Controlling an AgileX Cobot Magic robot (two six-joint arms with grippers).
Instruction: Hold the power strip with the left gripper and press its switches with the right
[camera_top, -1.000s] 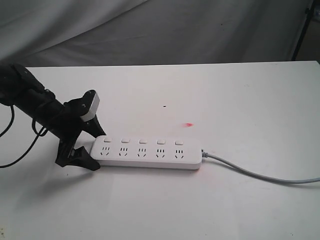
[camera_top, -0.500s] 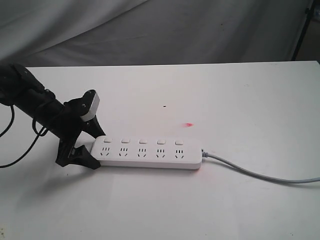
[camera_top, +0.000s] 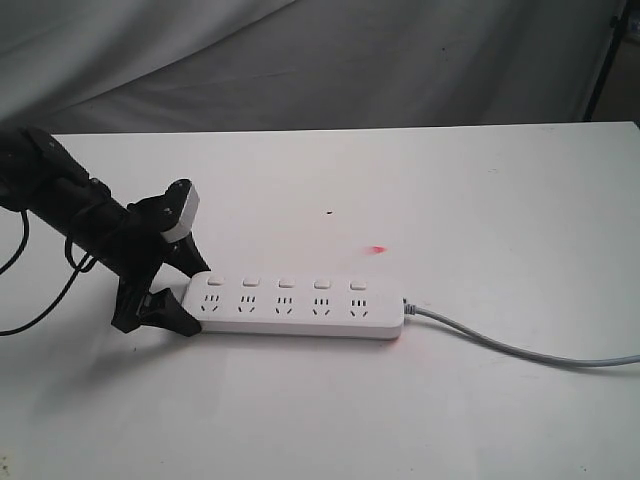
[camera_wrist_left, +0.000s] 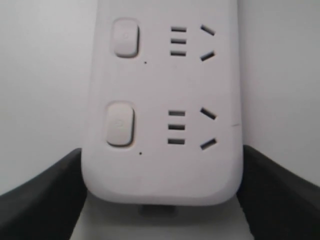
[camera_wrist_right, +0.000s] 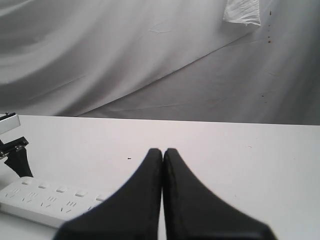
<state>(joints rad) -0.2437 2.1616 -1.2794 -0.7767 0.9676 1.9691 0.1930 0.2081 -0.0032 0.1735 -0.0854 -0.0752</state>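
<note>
Probably light, stiff and slick, the power strip (camera_top: 300, 306) suits an end hold: left gripper (camera_top: 196, 300) jaws pinch it there; right gripper (camera_wrist_right: 162, 151) jaws sit pressed together.

Left gripper (camera_top: 199, 298): the finger nearer the camera (camera_top: 160, 310) sits a shade closer against the rounded end of the power strip (camera_top: 300, 306) than one second ago. Its tip lies slightly higher in the exterior view. The shift is very small, most of it made half a second ago.

No readable text anywhere, even on the power strip (camera_top: 296, 304).
</note>
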